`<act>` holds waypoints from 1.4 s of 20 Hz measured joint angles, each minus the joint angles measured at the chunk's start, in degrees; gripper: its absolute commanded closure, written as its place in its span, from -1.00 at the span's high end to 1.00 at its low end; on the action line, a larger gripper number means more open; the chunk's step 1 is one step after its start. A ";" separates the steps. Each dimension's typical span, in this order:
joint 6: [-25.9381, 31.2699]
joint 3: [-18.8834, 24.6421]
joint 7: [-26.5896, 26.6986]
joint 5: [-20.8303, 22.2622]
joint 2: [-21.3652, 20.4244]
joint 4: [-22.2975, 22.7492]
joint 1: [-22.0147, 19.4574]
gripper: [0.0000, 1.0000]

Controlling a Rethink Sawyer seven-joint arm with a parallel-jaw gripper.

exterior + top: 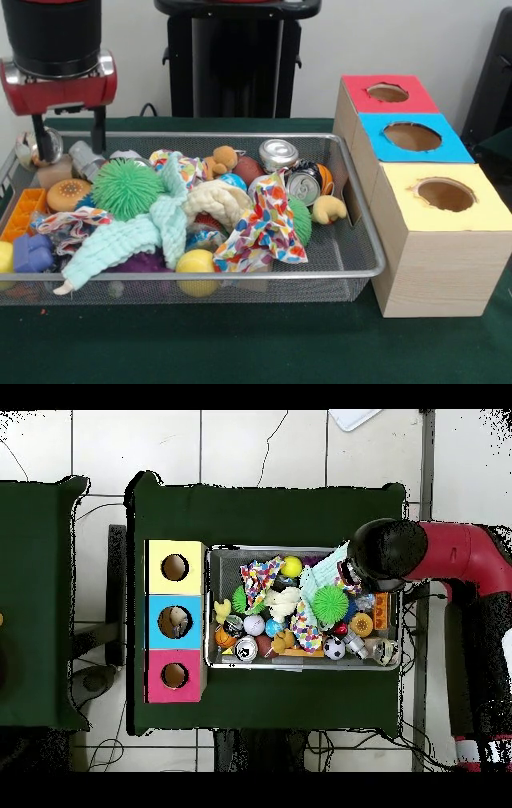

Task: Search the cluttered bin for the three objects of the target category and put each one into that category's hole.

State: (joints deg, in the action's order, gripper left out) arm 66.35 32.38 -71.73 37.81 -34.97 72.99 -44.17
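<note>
The wire mesh bin [240, 274] is full of toys and cloth; it also shows in the overhead view [300, 667]. My gripper [68, 138] hangs over the bin's near left part in the front view, fingers wide apart and open, tips well above the clutter. A greyish clear item [83, 158] lies beyond the fingers; I cannot tell whether it is a bottle. No blue-and-white labelled bottle shows plainly. The blue-surround hole [412, 136] tops the middle box right of the bin. In the overhead view something pale shows inside this hole [174, 622].
Red-surround hole [388, 93] and yellow-surround hole [445, 194] flank the blue one. Two shiny cans [278, 152] [304, 186], a green spiky ball [126, 187], a mint cloth [128, 236] and a patterned cloth [268, 224] fill the bin. The arm [440, 554] covers the bin's corner from above.
</note>
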 measured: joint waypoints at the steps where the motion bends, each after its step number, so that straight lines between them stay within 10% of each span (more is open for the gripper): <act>1: -0.70 0.00 0.00 0.05 0.41 -0.01 -0.38 1.00; 28: -2.46 1.26 0.00 3.42 14.49 -7.90 -3.31 1.00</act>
State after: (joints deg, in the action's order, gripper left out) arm 63.89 33.64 -71.73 41.23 -20.48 65.09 -47.48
